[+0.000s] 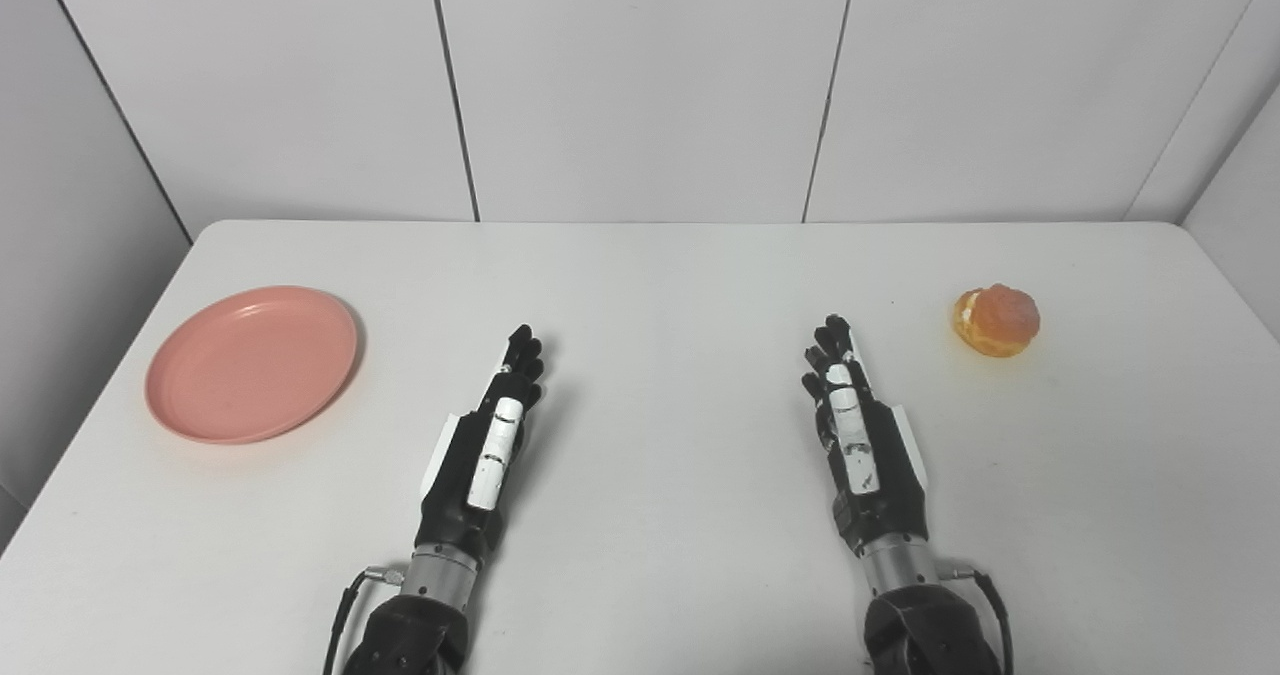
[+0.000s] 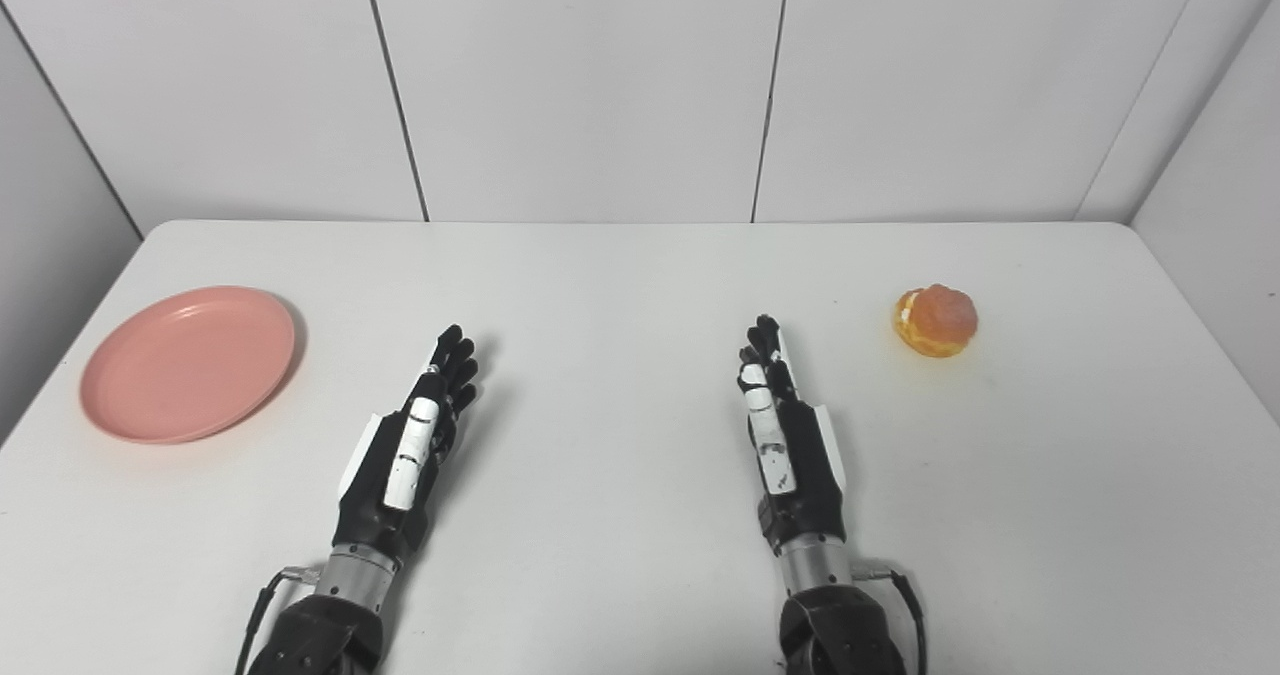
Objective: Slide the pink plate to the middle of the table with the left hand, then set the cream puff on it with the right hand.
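The white bench carried two things, set far apart at opposite sides. The pink plate lay flat near the left edge, empty, with nothing touching it. The cream puff sat near the right edge, its glazed brown top facing up and toward the right, a strip of pale filling showing along its left side. Between them, over the near half of the bench, both arms came in from the bottom edge. The left hand was turned edge-up, fingers stretched forward and held close together, pointing away from the robot and slightly to the right; it held nothing and lay well apart from the plate, which was off to its left. The right hand mirrored it, also edge-up, its fingers extended forward and leaning slightly left, empty, with the cream puff off to its right and a little farther back. Neither hand touched either object, and the middle of the bench between the two hands was bare. White wall panels with dark vertical seams stood behind the bench.
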`<state>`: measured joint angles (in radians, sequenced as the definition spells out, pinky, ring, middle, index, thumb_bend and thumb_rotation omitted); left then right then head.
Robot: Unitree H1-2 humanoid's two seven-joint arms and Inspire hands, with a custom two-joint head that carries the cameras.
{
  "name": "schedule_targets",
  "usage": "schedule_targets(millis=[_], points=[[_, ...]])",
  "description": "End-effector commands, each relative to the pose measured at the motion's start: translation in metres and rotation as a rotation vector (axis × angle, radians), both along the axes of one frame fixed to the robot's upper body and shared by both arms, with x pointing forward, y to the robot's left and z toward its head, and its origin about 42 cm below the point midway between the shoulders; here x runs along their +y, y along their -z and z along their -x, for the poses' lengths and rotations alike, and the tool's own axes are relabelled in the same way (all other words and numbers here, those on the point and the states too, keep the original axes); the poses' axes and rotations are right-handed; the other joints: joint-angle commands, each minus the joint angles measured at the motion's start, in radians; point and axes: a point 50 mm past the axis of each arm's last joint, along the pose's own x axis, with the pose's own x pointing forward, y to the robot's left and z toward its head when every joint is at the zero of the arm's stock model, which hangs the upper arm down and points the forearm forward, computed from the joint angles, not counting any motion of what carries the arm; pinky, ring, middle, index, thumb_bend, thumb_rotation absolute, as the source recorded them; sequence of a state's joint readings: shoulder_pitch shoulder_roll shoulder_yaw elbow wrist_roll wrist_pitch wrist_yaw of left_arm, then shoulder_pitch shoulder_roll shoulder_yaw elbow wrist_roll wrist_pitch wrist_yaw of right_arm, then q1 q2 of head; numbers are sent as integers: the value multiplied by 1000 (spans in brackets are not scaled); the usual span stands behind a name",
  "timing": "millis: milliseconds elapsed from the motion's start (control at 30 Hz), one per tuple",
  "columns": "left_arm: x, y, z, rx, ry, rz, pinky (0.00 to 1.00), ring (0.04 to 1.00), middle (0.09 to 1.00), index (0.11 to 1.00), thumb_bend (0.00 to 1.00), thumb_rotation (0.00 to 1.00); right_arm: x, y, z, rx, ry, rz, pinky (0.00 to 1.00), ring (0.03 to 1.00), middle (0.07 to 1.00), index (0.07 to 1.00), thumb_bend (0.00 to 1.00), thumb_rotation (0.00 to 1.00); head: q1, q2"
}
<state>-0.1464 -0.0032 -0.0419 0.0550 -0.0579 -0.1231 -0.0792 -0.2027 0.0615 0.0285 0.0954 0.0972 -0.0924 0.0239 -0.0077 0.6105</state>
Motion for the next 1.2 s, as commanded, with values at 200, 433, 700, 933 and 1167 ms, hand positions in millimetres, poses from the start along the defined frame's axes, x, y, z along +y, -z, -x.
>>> schedule_targets(millis=[200,433,700,933,1167], points=[[-1,9,-1,-22,-27,-18,1000,1000,1000,1000,517,1000,-1,9,4,-1,-14,-3,1000,1000,1000,1000,544,891,36,-15],[-5,11,1,-14,-32,-8,1000,1000,1000,1000,525,1000,-8,11,6,-9,-38,26,1000,1000,1000,1000,573,872,88,-35],[-20,3,-7,-25,-60,35,1000,1000,1000,1000,631,1000,-28,19,4,-12,-55,49,1000,1000,1000,1000,605,896,264,-76],[-10,-24,-21,-86,-79,-1,1000,1000,1000,1000,625,1000,-47,34,-2,3,-65,30,1000,1000,1000,1000,648,874,373,-124],[9,-46,-32,-129,-184,15,1000,968,965,961,691,1000,-58,40,-5,11,-67,40,1000,1000,1000,1000,669,870,388,-143]])
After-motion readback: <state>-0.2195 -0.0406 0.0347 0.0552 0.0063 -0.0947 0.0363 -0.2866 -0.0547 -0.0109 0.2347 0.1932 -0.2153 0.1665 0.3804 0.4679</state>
